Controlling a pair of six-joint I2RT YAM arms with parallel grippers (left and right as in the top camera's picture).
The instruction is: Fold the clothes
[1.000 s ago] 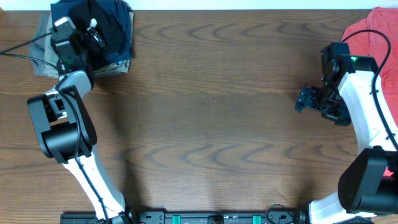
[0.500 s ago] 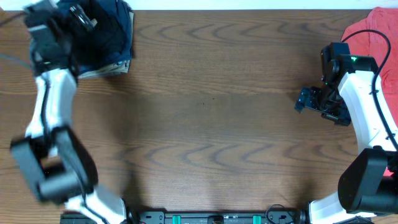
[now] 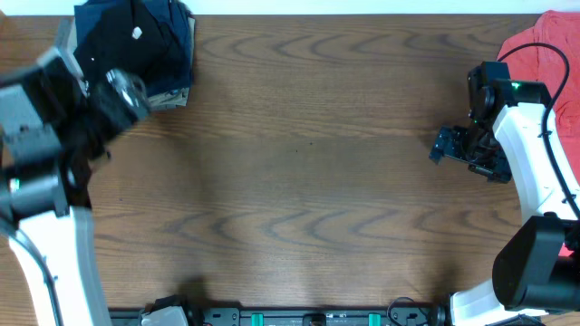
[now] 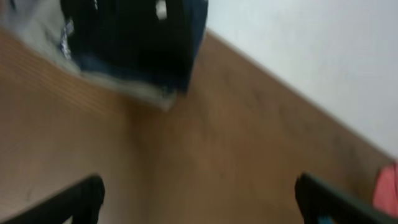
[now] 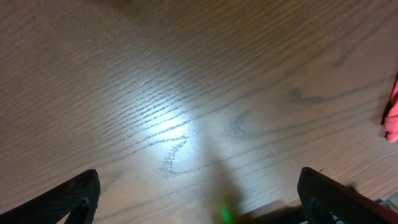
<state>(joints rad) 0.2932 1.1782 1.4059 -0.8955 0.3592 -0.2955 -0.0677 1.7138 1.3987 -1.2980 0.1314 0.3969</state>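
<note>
black thin-fabric shirt with a white mark [image 3: 122,41]: lies atop navy and khaki garment stack [image 3: 181,41] | left gripper [image 4: 199,183]: open, empty | right gripper [image 5: 199,174]: open, empty, over brown wooden counter [image 3: 308,163]

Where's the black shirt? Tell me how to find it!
Start at the wooden table and go to its far left corner, where a pile of folded clothes sits. The black shirt lies on top. It is the darkest piece and has a small white mark; the navy garment peeks out beside it and the khaki garment lies at the bottom.
</note>
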